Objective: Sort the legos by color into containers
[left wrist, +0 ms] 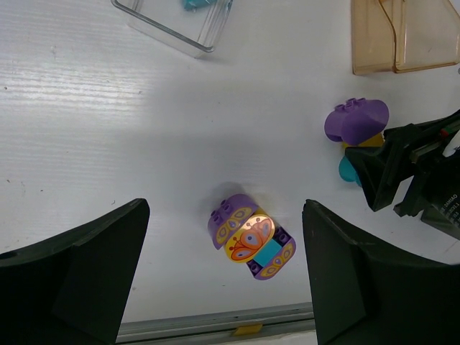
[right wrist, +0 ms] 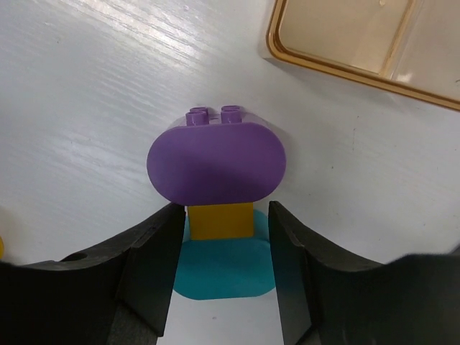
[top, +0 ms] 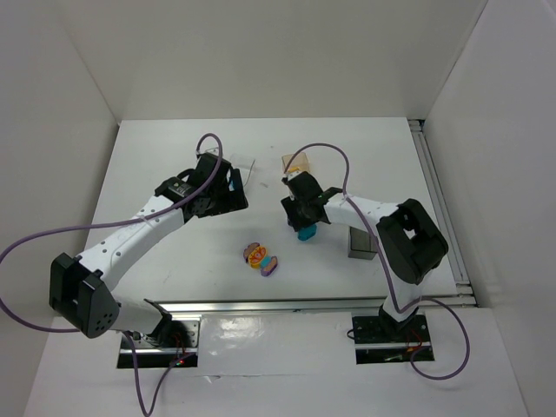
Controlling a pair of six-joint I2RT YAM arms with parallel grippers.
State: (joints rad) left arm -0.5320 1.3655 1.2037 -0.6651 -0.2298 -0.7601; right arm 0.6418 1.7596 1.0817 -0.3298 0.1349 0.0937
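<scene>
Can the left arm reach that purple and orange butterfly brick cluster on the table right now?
Probably yes. The open left gripper faces the purple and orange butterfly brick cluster, nothing covers it, and the right gripper sits aside at the purple-topped brick stack.

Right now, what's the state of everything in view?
left gripper: open, above the butterfly legos.
right gripper: straddling the brick stack, grip unclear.
brick stack: assembled, lying on its side on the table.
butterfly legos: on the table, unsorted.
clear tray: holds a teal piece.
tan box: visible part empty.
grey box: contents hidden.
</scene>
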